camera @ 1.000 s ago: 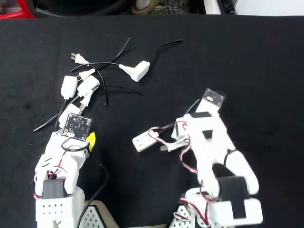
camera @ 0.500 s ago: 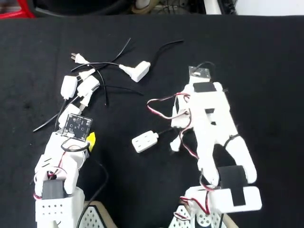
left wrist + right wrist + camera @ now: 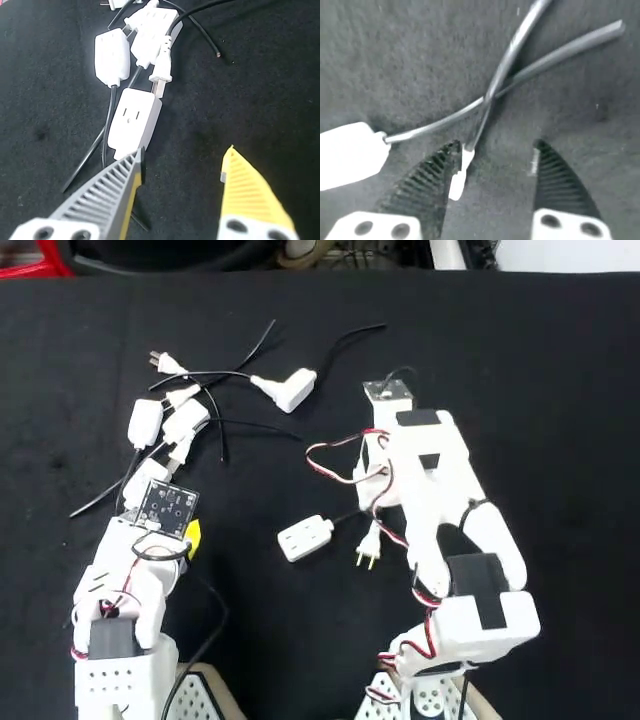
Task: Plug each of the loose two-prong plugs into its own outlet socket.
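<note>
Now, right end effector [image 3: 496, 147] half open, empty — that plug [image 3: 368, 552] looks light and rigid, so pinch its body behind the prongs.

Your high camera looks down over the black cloth table [image 3: 560, 390]. Left wrist camera sits close over white plastic socket blocks [image 3: 132, 117] at table's left, shared with high; right wrist nearly touches cloth.

10 o'clock is jammed by a tangle [image 3: 168, 422] of sockets, plugs and cords, angled plug [image 3: 290, 388] with crossed cords [image 3: 489, 97] at 12, lone socket [image 3: 305, 538] and loose plug [image 3: 368, 552] close together just off centre toward 6, hard beside the right arm [image 3: 440, 490], bare cloth [image 3: 560, 440] wide open 1 to 4 o'clock.
</note>
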Action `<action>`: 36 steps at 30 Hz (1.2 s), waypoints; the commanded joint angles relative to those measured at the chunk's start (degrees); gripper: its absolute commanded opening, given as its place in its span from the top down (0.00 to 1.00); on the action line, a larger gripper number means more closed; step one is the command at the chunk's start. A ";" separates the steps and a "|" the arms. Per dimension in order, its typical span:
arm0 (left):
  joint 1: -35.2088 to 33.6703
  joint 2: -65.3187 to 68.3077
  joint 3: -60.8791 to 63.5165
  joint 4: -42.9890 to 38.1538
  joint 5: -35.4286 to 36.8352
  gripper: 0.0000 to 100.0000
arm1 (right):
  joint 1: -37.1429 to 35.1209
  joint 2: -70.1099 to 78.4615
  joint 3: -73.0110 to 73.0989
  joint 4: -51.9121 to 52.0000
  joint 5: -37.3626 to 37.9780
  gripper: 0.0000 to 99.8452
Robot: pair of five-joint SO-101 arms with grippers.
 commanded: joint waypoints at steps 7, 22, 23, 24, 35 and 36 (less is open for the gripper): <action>-0.75 -0.09 1.01 0.53 -0.35 0.75 | -0.70 -12.09 6.99 6.07 -1.93 0.80; -0.75 -0.09 1.01 0.62 -0.35 0.75 | -6.95 -7.60 17.45 -11.78 -11.25 0.92; -0.75 -0.09 1.01 0.62 -0.35 0.75 | -7.03 -6.90 17.45 -11.78 -11.25 0.92; -0.75 -0.09 1.01 0.62 -0.35 0.75 | -7.03 -6.11 17.45 -11.78 -11.34 0.92; -0.75 -0.09 1.01 0.62 -0.35 0.75 | -9.76 -4.09 15.25 -4.92 -18.81 0.91; -0.75 -0.09 1.01 0.62 -0.35 0.75 | -9.49 -4.26 15.25 -4.84 -18.99 0.91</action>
